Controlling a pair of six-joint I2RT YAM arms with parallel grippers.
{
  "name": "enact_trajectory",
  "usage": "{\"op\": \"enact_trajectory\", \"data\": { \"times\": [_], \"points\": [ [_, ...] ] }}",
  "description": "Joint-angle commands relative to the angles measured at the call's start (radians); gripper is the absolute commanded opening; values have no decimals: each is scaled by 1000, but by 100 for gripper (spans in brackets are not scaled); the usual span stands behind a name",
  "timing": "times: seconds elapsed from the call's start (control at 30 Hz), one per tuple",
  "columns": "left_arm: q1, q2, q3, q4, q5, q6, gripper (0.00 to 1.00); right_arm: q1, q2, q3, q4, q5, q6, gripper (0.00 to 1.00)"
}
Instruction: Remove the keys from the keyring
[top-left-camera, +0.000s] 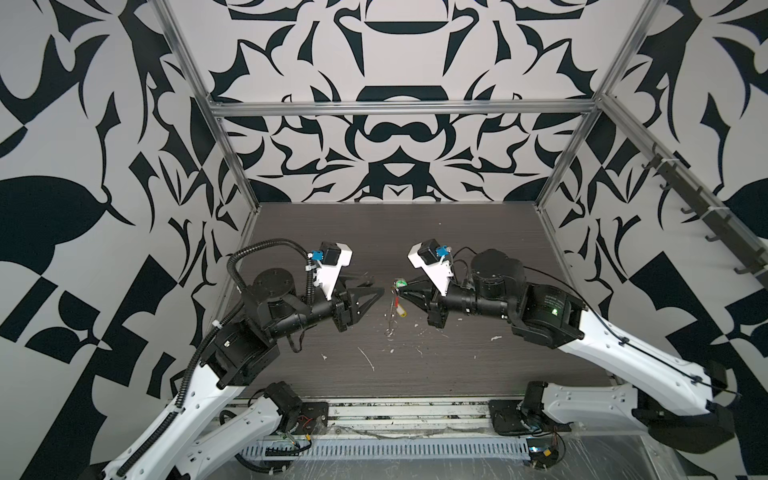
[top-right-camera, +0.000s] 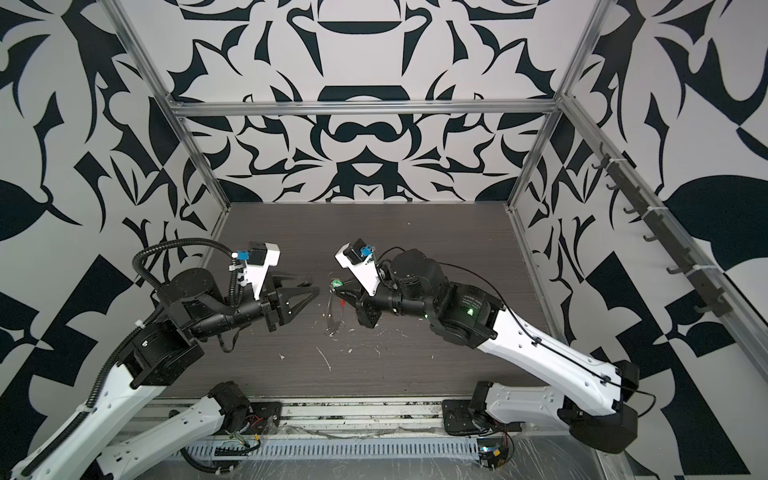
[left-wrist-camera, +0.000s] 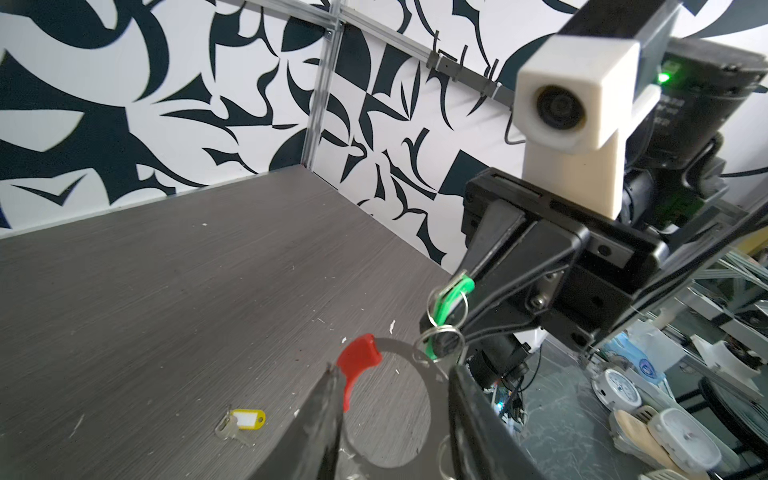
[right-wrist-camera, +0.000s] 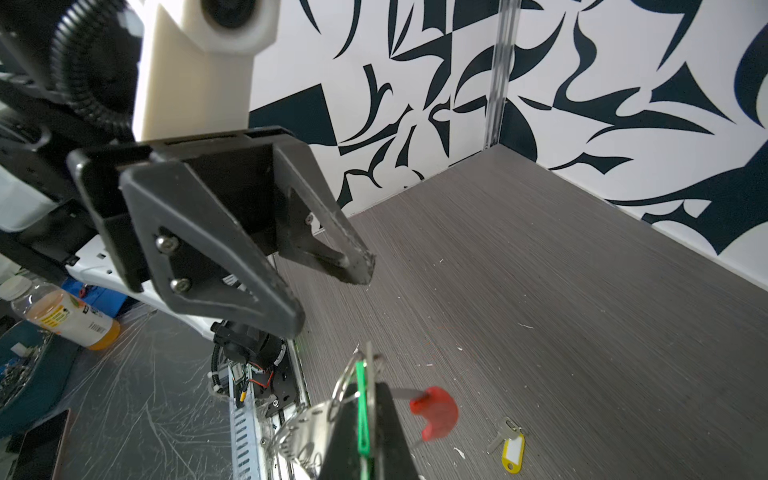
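- Left fingers (left-wrist-camera: 322, 419) stand half apart, empty, by the red segment (left-wrist-camera: 357, 361); best grip there — firmly;
- keyring (left-wrist-camera: 395, 347) hangs mid-air; yellow key tag (left-wrist-camera: 248, 419) lies free on the surface (left-wrist-camera: 166, 291);
- right fingers (left-wrist-camera: 490, 245) pinch the green key tag (left-wrist-camera: 455, 291) — hold steady.

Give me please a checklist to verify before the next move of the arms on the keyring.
1. Right claw shut on the green tag: ok.
2. Left claw open and empty: ok.
3. Yellow tag off the keyring, lying on the table: ok.
4. Green tag freed from the keyring: not ok; they look linked by small silver rings.
5. Keyring's lower end clear of the table: ok.
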Motion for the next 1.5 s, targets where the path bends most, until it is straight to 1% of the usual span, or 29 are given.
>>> {"op": "enact_trajectory", "data": {
  "times": [0.0,0.2,0.27,0.4,0.5,0.6,0.7,0.83,1.0,1.2,1.37,1.47],
  "points": [
    [-2,-7,12,-13,-61,20,46,14,6,4,80,103,99,0],
    [-2,-16,-36,53,-101,27,51,21,26,-9,91,236,273,0],
    [-3,-15,-51,80,-108,27,51,25,35,-8,90,275,313,0],
    [-17,-12,-77,106,-142,40,53,31,51,-9,100,314,355,0],
    [-46,-6,-98,128,-190,65,54,31,61,-16,119,317,367,0],
    [-84,7,-107,133,-266,105,56,31,70,-13,124,317,370,0],
    [-103,29,-110,133,-296,123,56,30,72,-10,123,321,369,0],
    [-122,68,-112,133,-299,115,56,31,69,-11,123,319,369,0],
    [-191,102,-102,119,-407,148,56,31,65,-9,123,301,364,0],
    [-215,125,-94,105,-445,168,55,31,47,-11,116,278,363,0],
    [-217,110,-79,83,-472,184,44,31,33,-9,88,262,358,0],
    [-217,103,-70,81,-476,193,42,31,28,-16,88,252,360,0]
  ]
}}
